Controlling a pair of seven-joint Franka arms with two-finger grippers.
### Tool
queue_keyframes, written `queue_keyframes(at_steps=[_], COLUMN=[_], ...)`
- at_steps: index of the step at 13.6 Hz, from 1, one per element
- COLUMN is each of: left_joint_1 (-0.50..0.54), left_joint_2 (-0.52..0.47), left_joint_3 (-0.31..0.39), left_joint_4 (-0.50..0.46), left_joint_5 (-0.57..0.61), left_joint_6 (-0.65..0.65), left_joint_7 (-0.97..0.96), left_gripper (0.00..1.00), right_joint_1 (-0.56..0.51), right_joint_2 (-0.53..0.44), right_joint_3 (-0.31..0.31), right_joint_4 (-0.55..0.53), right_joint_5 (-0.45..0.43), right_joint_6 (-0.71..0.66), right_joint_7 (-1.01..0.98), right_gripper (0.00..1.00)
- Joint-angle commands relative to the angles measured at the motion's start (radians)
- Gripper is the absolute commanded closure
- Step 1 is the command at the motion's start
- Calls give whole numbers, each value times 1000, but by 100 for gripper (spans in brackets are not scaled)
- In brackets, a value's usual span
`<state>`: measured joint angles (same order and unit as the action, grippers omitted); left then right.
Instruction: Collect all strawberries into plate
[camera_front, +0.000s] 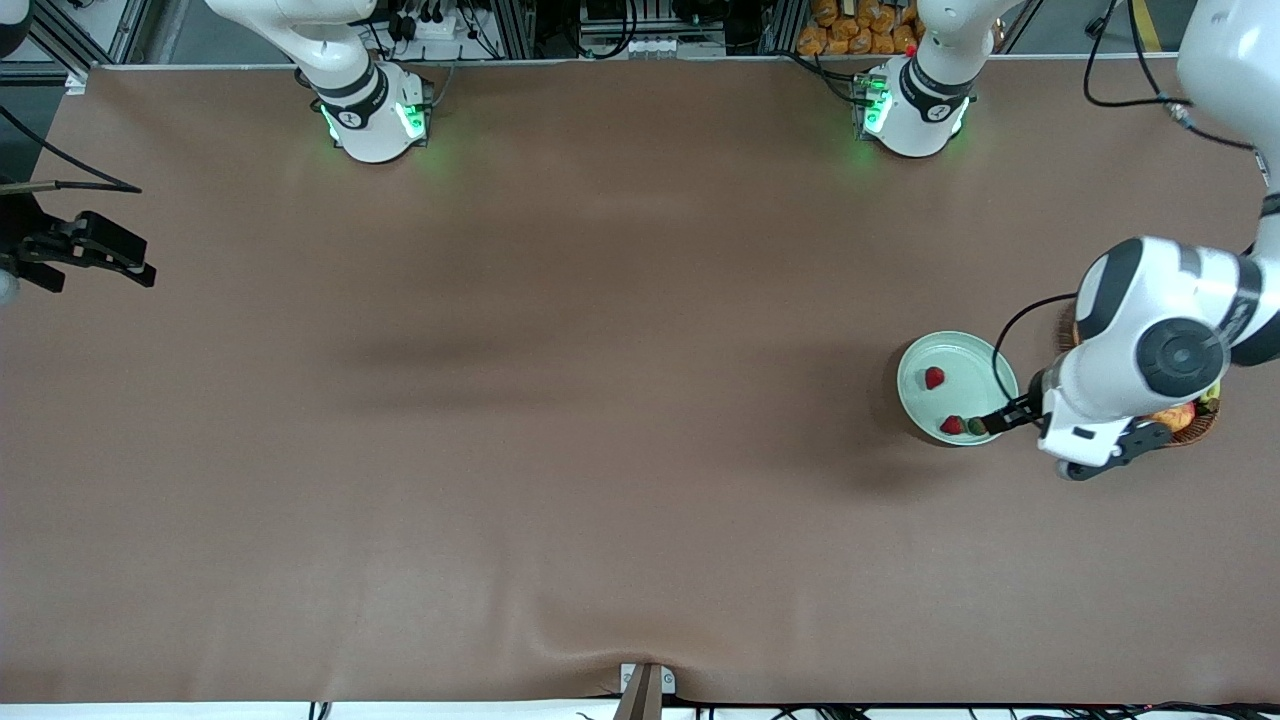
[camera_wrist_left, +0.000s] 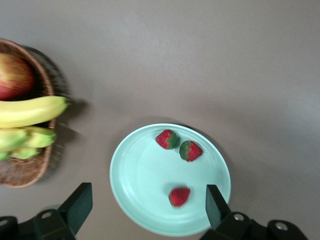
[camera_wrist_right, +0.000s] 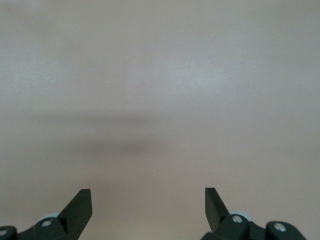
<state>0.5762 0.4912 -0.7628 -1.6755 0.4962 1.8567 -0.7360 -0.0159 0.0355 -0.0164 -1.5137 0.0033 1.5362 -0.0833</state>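
The pale green plate (camera_front: 965, 355) (camera_wrist_left: 145, 175) sits toward the left arm's end of the table. Three strawberries lie in it. Two of them (camera_wrist_left: 167, 139) (camera_wrist_left: 191, 150) rest side by side, and the third strawberry (camera_wrist_left: 179, 196) lies apart, looking blurred. In the front view I see one strawberry (camera_front: 934, 377) alone and another (camera_front: 952, 425) nearer the camera. My left gripper (camera_front: 995, 418) (camera_wrist_left: 148, 205) hangs open over the plate's edge with nothing between its fingers. My right gripper (camera_front: 140, 262) (camera_wrist_right: 148, 202) waits open over bare table at the right arm's end.
A brown wicker basket (camera_wrist_left: 30, 172) (camera_front: 1200, 428) stands beside the plate, partly hidden under the left arm in the front view. It holds an apple (camera_wrist_left: 12, 75) and bananas (camera_wrist_left: 30, 111). The brown table cover (camera_front: 600, 400) spreads across the middle.
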Motion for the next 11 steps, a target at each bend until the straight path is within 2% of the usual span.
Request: queue_keyframes(at_steps=[1, 4, 8, 11], left_joint_1=[8, 11, 14, 14], left_joint_2=[-49, -100, -216, -238], left_joint_3=[-29, -32, -50, -72], left_joint_4=[129, 262, 273, 277], left_joint_5=[-70, -189, -196, -199], left_joint_6=[-164, -263, -304, -321], left_joint_7=[137, 207, 283, 322], left_gripper=[0, 0, 0, 0], right_joint_1=[-12, -19, -19, -19], right_joint_2=[3, 4, 4, 4], right_joint_3=[6, 6, 6, 6], right_joint_4=[7, 7, 7, 7], right_joint_5=[-3, -3, -3, -3], right_joint_6=[-2, -7, -7, -7], right_joint_7=[13, 8, 8, 8], right_gripper=[0, 0, 0, 0])
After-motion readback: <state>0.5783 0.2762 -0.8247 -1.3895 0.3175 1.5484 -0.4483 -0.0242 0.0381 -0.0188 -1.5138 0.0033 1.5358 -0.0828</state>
